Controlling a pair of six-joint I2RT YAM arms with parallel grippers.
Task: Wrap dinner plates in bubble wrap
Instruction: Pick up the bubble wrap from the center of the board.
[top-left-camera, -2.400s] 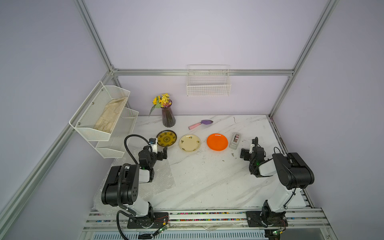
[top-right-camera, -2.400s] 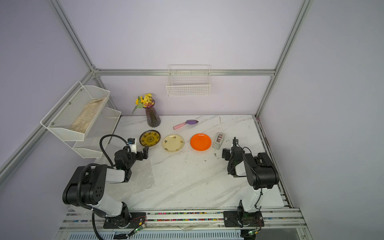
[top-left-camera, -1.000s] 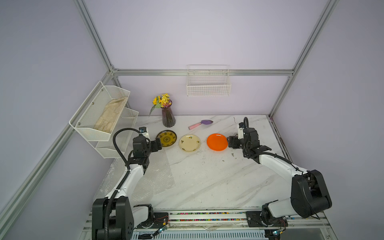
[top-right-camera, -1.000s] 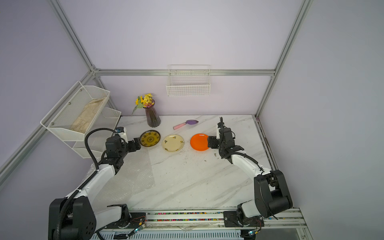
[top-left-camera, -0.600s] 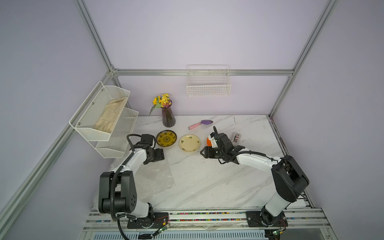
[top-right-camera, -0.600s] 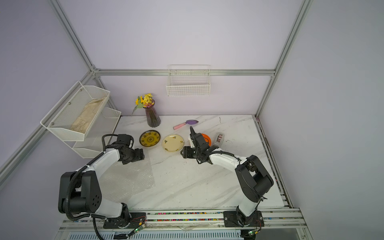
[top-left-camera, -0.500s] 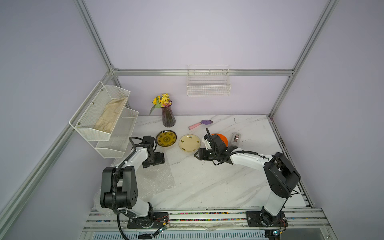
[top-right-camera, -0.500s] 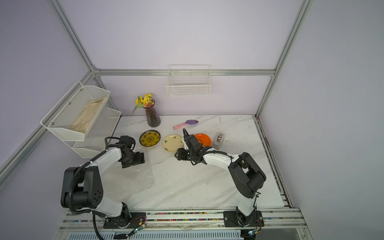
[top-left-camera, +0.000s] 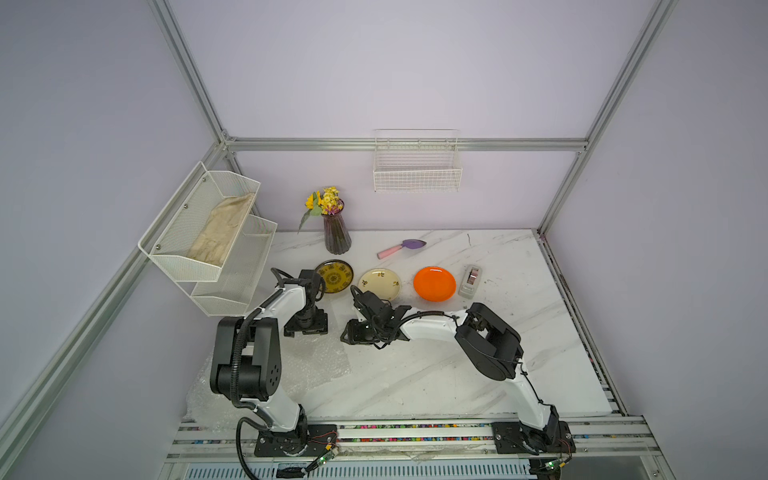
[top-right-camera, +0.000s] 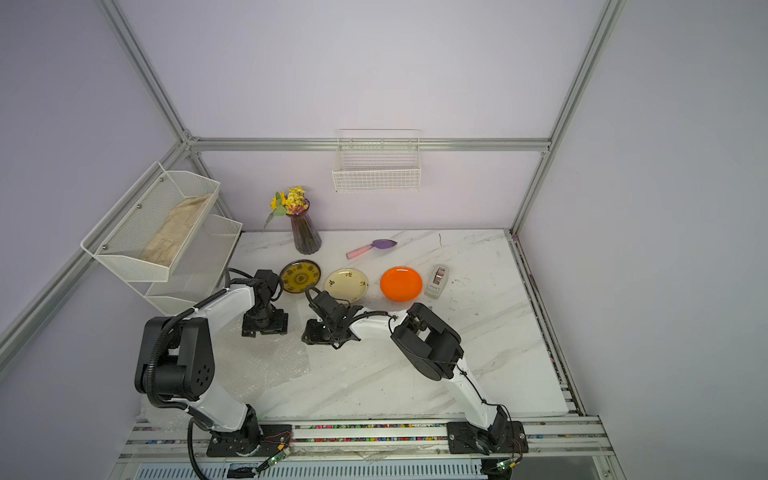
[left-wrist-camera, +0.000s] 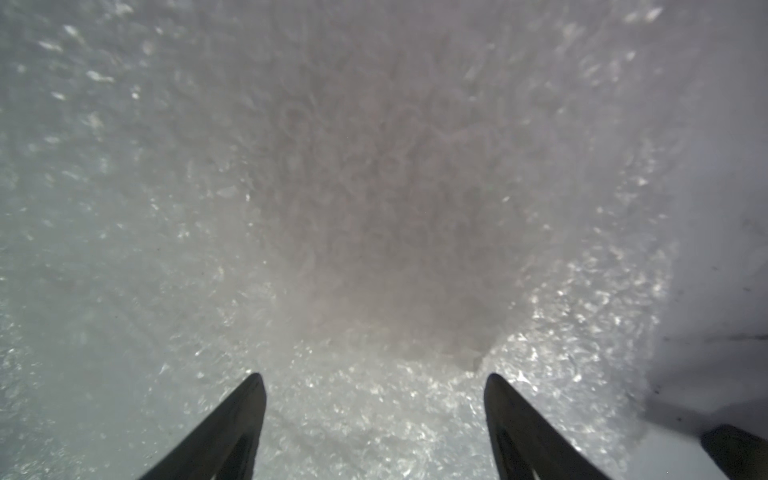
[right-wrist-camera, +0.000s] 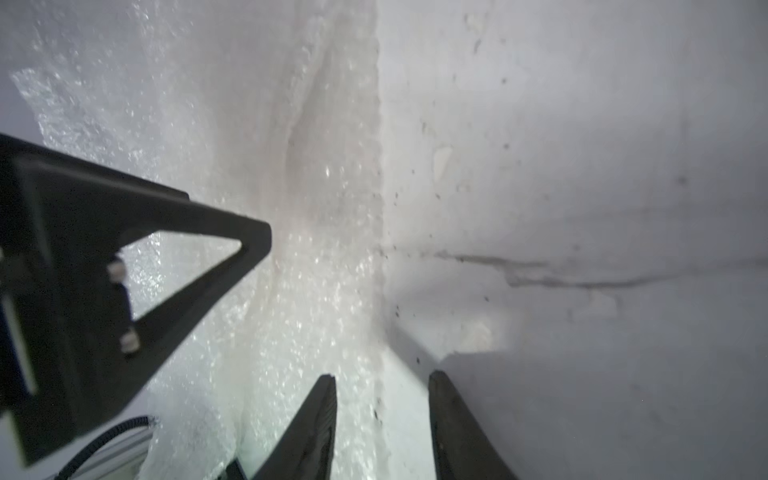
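Three dinner plates stand in a row at the back in both top views: a yellow patterned plate, a cream plate and an orange plate. The bubble wrap lies flat on the table's left front. My left gripper points down at the wrap's far edge. In the left wrist view it is wide open with only the bubble wrap under it. My right gripper is at the wrap's far right corner. In the right wrist view its jaws are narrowly open and straddle the wrap's edge.
A vase of flowers, a purple scoop with a pink handle and a grey tape dispenser stand near the plates. A white mesh shelf holding a beige cloth hangs at the left, and a wire basket hangs on the back wall.
Both arms came forward from the plates to the bubble wrap's far edge. The right arm swung left from the orange plate, and its jaws have narrowed. The left jaws closed slightly.
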